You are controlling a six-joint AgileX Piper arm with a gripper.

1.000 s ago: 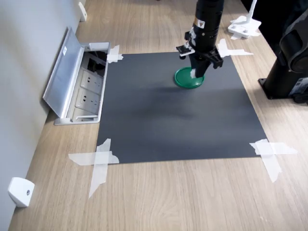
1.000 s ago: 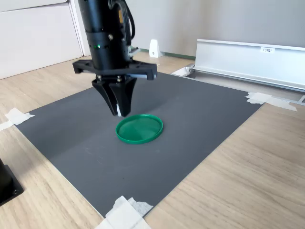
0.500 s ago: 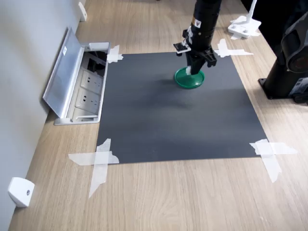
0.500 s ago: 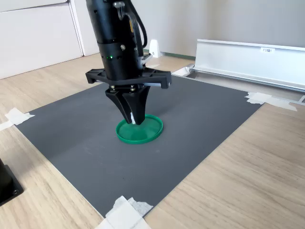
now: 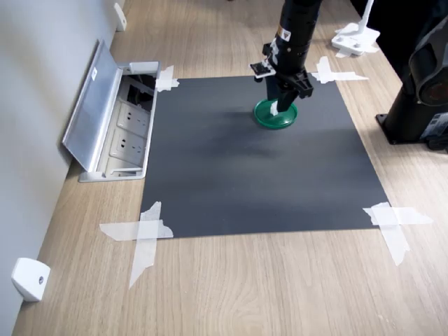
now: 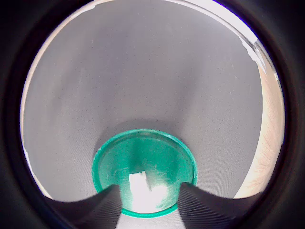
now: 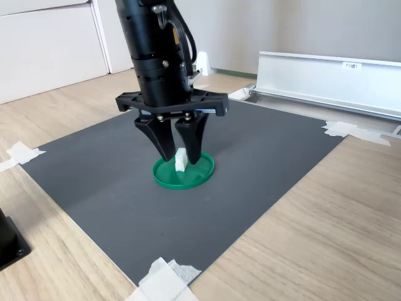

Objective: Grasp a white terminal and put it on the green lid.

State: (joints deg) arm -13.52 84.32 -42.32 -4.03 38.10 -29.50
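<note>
Pincer point(image 7: 182, 162) spread apart, hanging right over flat round dark-green plastic lid point(image 7: 202, 172). Tiny white plastic terminal block point(image 7: 181, 159) between fingertips, looks resting on lid, no grip. Best bet imo: lift straight up, no sideways drift, fingertips clear so block doesn't tip.

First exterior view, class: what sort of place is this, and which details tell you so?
Probably a lab or office workbench set up for robot trials: a wooden desk with a built-in socket box, a black mat taped down at its corners, and a robot arm.
</note>
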